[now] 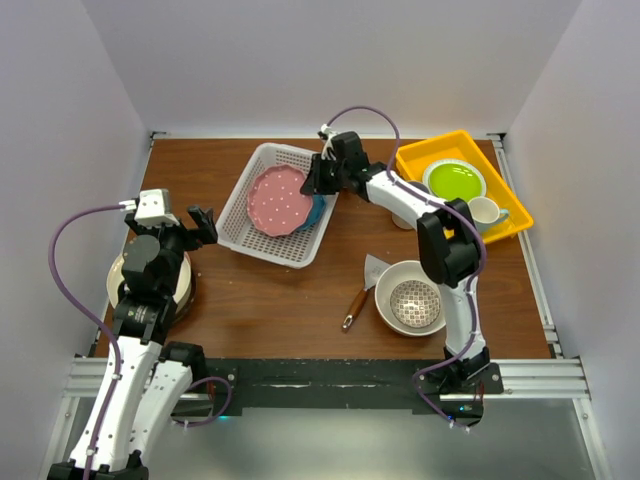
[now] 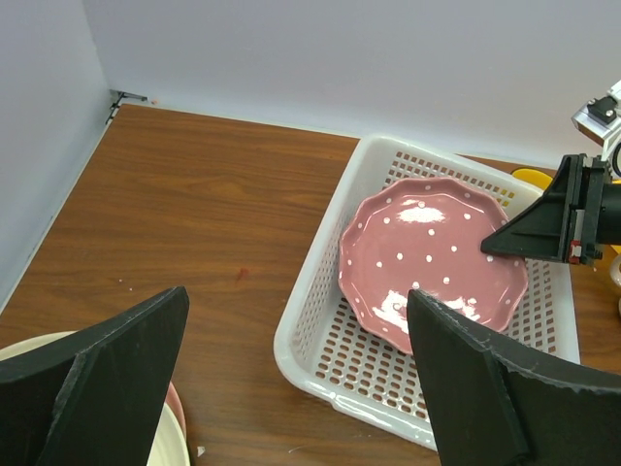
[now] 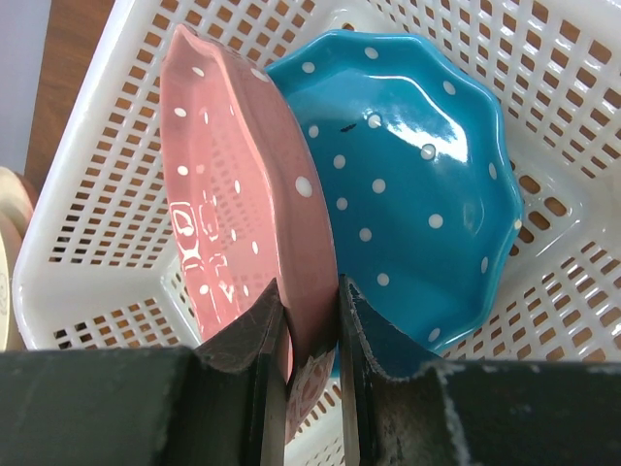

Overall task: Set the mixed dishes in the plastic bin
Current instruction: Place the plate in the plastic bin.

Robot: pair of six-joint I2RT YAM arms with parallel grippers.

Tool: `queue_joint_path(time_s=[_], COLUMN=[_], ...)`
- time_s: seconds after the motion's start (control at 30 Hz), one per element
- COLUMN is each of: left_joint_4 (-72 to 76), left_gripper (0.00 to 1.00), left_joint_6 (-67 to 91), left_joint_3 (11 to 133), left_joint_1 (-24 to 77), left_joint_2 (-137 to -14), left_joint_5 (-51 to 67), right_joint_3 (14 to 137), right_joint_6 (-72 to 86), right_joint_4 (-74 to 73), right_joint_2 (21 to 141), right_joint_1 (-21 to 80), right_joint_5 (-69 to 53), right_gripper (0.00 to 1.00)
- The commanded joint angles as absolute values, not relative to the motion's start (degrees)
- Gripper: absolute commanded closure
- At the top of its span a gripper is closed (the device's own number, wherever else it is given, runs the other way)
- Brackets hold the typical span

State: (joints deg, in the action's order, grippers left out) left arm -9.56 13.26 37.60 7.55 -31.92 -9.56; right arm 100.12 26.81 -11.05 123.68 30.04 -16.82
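The white plastic bin stands at the table's middle back. My right gripper is shut on the rim of the pink dotted plate and holds it tilted inside the bin; the pinch shows in the right wrist view. A blue dotted plate lies in the bin under it. My left gripper is open and empty, left of the bin, above a stack of cream and red-rimmed plates. A large cream bowl holding a small patterned bowl sits at the front right.
A yellow tray at the back right holds a lime-green plate and a cream mug. A wooden-handled metal spatula lies left of the cream bowl. White walls enclose the table.
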Motion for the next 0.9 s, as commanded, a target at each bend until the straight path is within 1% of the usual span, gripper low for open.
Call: queue_joint_path(time_s=[0.0,0.03,0.07,0.3,0.4,0.87], left_joint_4=[-8.3,-8.3,-8.4,-8.5,-8.3,-8.2], left_gripper=[0.0,0.0,0.0,0.0,0.0,0.0], left_joint_6=[12.5,12.5,12.5,12.6,12.7,12.8], left_joint_3=[37.3,37.3,37.3,37.2,37.2,37.0], left_joint_1=[7.5,7.5,7.5,7.5,7.5,7.5], left_joint_2=[-32.1,-32.2,-32.1,-32.3,-32.3,-33.0], left_joint_5=[-9.1,-9.1,-9.1,-9.0,-8.9,-7.8], right_joint_3=[106.2,106.4,106.7,108.6,108.9,111.1], right_joint_6=[26.3,26.3,26.1,24.9,24.4,21.9], right_joint_4=[-8.0,-8.3,-8.8,-11.0,-11.6,-13.6], right_joint_2=[124.2,124.5,124.6,126.9,127.4,128.6], right_joint_1=[29.7,29.7,29.6,29.7,29.7,30.8], right_joint_5=[-10.5,-9.8,-9.1,-5.2,-4.0,-1.0], right_gripper=[0.84,0.82,0.79,0.7,0.64,0.63])
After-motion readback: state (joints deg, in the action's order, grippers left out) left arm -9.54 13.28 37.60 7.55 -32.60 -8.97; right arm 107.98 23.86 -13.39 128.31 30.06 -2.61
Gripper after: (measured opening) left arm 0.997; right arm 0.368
